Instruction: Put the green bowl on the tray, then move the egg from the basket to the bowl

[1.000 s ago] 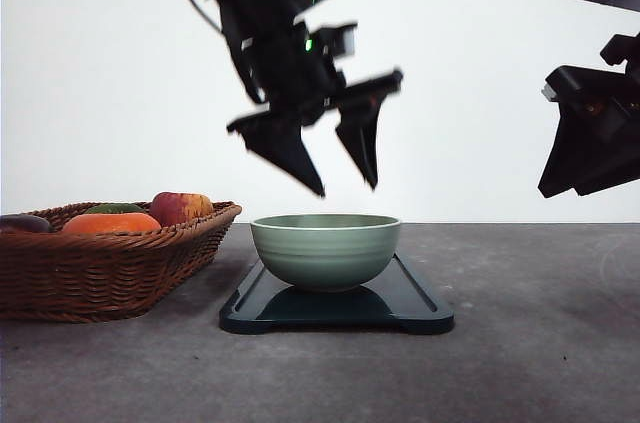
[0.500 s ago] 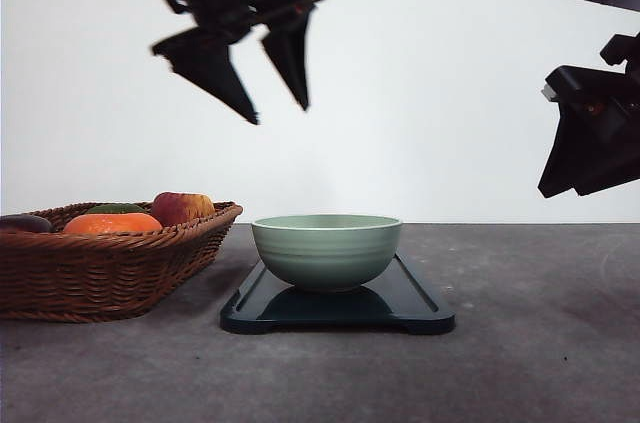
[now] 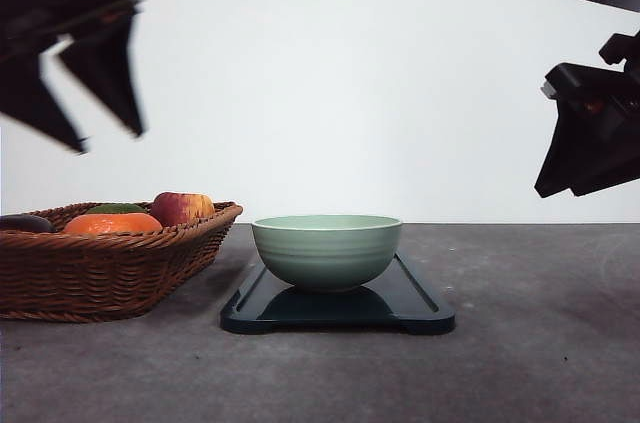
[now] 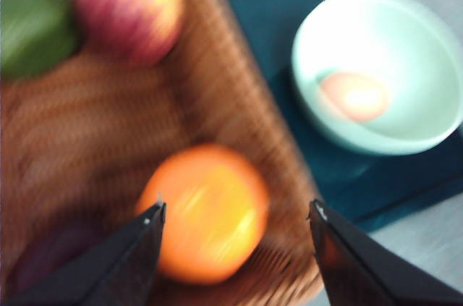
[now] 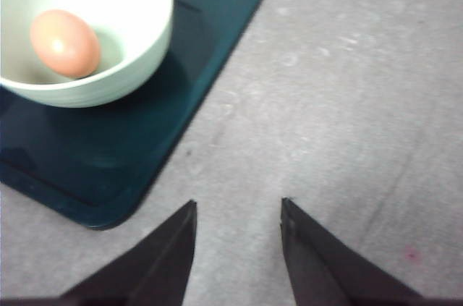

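**Left claw clears out, egg delivered**

Left claw (image 3: 75, 108) has swung away from above the bowl to high over the left of the scene, above the basket (image 3: 110, 268); a second ago it hung just over the bowl's rim. Its fingers are spread wide with nothing between them, and the motion blur suggests it is travelling fast. Seen from its wrist, an orange fruit (image 4: 210, 212) lies in the wicker below the spread fingers, with a red-yellow apple (image 4: 130, 6) farther along.

Right claw (image 3: 590, 158) hangs at the right edge, well above the counter (image 3: 520, 343), parted and empty, its place unchanged.

Both task steps look finished. The green bowl (image 3: 326, 251) sits upright on the tray (image 3: 400, 308), just right of the basket. The egg (image 5: 65, 43) rests inside it, against the inner wall rather than dead centre. It lies on its side, long axis roughly level; in the right wrist view that axis runs on a slight diagonal. Which end is the blunter one I cannot tell.

What remains, by my reading, is only for the arms to retire.
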Robot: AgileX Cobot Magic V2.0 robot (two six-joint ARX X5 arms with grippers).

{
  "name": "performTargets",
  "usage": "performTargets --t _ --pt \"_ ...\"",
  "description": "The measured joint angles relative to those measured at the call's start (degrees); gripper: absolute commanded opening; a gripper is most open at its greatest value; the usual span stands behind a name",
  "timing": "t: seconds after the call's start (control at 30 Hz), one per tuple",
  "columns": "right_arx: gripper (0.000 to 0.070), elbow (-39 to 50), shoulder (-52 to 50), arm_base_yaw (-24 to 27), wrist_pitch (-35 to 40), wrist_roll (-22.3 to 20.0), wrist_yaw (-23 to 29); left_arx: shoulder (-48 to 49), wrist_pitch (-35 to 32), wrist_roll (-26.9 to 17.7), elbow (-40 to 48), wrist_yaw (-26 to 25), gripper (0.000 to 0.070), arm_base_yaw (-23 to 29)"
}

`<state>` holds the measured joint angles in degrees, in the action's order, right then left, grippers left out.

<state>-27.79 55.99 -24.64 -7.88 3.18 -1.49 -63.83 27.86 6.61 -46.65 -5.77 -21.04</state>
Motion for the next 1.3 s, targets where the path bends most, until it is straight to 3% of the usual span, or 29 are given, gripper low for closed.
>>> performTargets --t 0.3,0.5,0.53,0.6,1.3 --pt "0.0226 0.00 0.00 0.00 0.00 0.02 -0.25 11.20 -0.74 -1.36 9.80 -0.40 0.0390 4.90" --pt "0.0225 0.00 0.00 0.01 -0.05 0.02 -0.23 12.86 -1.04 -0.83 10.93 -0.47 0.0370 5.16" --pt "0.0223 0.00 0.00 0.02 -0.02 0.02 -0.20 12.87 -0.83 -0.67 10.93 -0.49 0.0340 5.16" --pt "0.0006 0.00 0.00 0.00 -0.22 0.04 -0.20 12.85 -0.22 -0.60 10.93 -0.51 0.0000 5.16" --pt "0.0017 0.00 0.00 0.00 1.80 0.00 -0.05 13.95 -0.20 -1.02 10.94 0.40 0.0000 5.49"
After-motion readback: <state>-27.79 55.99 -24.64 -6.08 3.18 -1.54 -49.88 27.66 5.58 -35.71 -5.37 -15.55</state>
